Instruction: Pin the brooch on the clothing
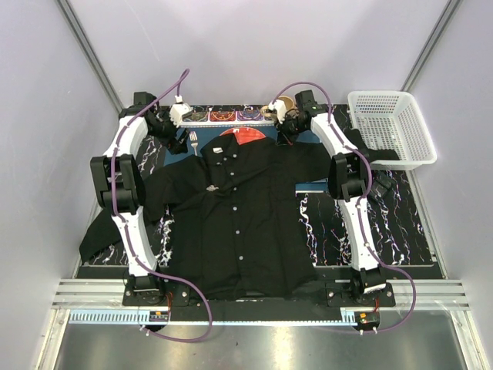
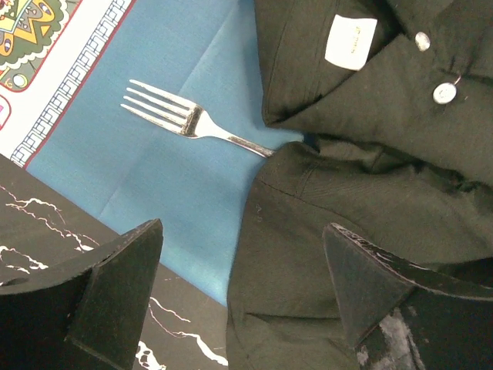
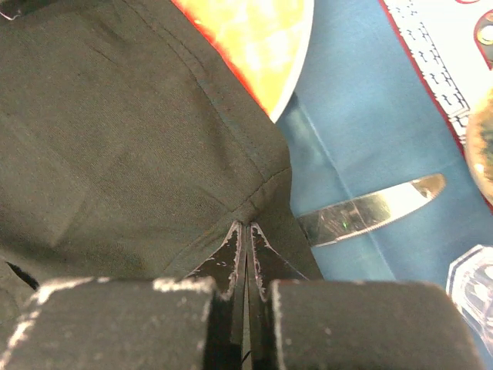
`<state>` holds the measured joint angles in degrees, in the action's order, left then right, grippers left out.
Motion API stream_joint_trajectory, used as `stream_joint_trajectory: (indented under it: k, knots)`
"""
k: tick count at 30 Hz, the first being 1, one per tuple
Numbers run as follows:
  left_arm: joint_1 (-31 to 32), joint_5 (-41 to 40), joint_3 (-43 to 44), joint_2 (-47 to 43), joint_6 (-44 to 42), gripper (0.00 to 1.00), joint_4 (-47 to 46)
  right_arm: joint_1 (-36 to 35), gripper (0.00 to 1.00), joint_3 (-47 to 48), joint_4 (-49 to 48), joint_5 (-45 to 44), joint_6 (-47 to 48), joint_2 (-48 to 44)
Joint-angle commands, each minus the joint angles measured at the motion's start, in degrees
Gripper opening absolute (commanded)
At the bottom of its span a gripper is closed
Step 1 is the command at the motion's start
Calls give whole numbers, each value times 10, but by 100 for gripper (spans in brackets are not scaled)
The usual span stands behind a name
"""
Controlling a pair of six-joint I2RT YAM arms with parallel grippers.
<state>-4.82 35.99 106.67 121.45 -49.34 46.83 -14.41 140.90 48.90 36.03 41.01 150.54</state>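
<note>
The clothing [image 1: 231, 223], a black button-up shirt, lies spread on the table with its collar at the far side. The brooch [image 1: 209, 187] shows as a tiny whitish speck on the shirt's left chest in the top view. My left gripper [image 1: 179, 143] hovers open over the shirt's left shoulder edge [image 2: 370, 177]; the gripper [image 2: 243, 231] holds nothing between its fingers. My right gripper [image 1: 286, 139] is at the right shoulder. There the gripper [image 3: 246, 225] is shut, pinching the shirt fabric [image 3: 115, 139] at the shoulder seam.
A fork [image 2: 185, 119] lies on the blue placemat [image 2: 154, 177] beside the left shoulder. A knife [image 3: 370, 210] and a red-orange plate [image 3: 254, 38] lie by the right shoulder. Printed placemat patterns line the back; a white basket [image 1: 389, 127] stands far right.
</note>
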Motion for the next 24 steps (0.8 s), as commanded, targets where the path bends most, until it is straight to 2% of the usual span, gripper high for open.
stream_joint_trajectory:
  k: [1,9,18,21,22,24]
  knots:
    - [8,-40,38,26,-11,88,16,7,0,-22,-59,-33,-31,-68]
    - [24,-101,72,71,12,82,24,10,0,-88,-90,-48,-30,-108]
    - [39,-142,90,112,-20,79,69,10,0,-95,-103,-54,-31,-114]
    - [39,-144,94,121,-26,74,81,9,0,-93,-105,-53,-34,-114]
    - [39,-145,95,125,-26,68,82,10,0,-93,-104,-52,-35,-113]
    - [39,-150,97,133,-30,63,88,9,0,-92,-106,-54,-36,-112]
